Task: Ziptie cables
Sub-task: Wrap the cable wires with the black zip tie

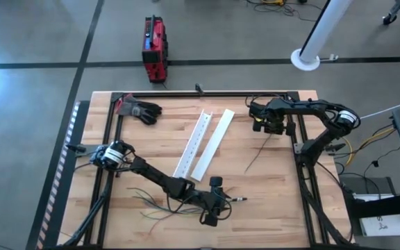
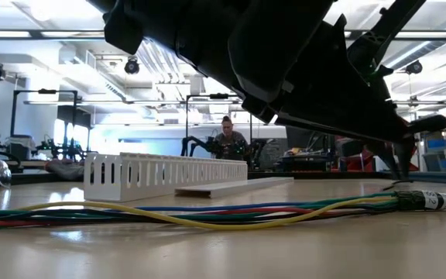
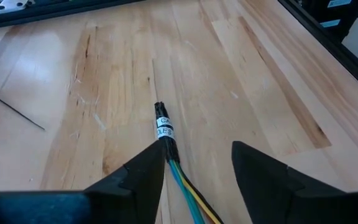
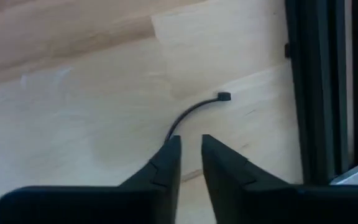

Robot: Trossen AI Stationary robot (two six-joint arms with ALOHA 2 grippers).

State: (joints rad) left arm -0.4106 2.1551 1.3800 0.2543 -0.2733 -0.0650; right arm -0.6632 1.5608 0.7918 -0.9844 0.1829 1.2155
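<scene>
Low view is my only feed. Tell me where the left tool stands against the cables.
Observer: The left tool is open. The labelled end of the cables lies between its fingers, close beside one of them.
Operator: Now place the right tool.
Observer: The right tool is at the far side of the table, to the right of the white strips.
Operator: Report anything near it.
Observer: A thin dark tie lies on the table there, with one end at that tool's tip.
</scene>
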